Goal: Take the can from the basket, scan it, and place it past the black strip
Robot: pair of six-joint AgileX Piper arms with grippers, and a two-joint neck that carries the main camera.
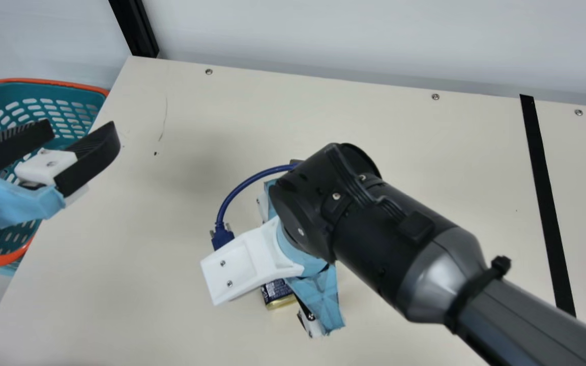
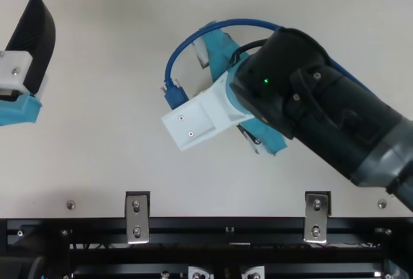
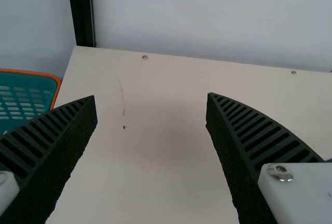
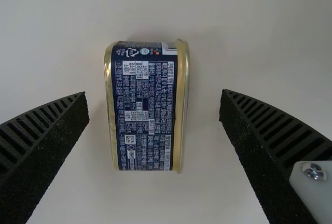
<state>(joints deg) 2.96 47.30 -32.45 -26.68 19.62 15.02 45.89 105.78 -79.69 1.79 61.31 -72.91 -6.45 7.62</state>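
The can point(image 4: 145, 110) lies on the cream table point(image 1: 171, 315), beneath the right gripper point(image 1: 323, 300), its released fingers spread either side. Left of the can, well apart, the left gripper point(image 1: 80, 127) also stands released near the basket point(image 1: 59, 83); the black strip point(image 1: 547, 203) runs well right.

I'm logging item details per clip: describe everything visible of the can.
The can is a rounded-corner block with a dark navy label covered in dense pale print, a small barcode near one corner, and shiny, metallic-looking gold rims along both long edges. It lies on its side on the cream table, out of the basket. The open right gripper straddles it with a gap on each side, touching neither. The can's end faces are hidden.
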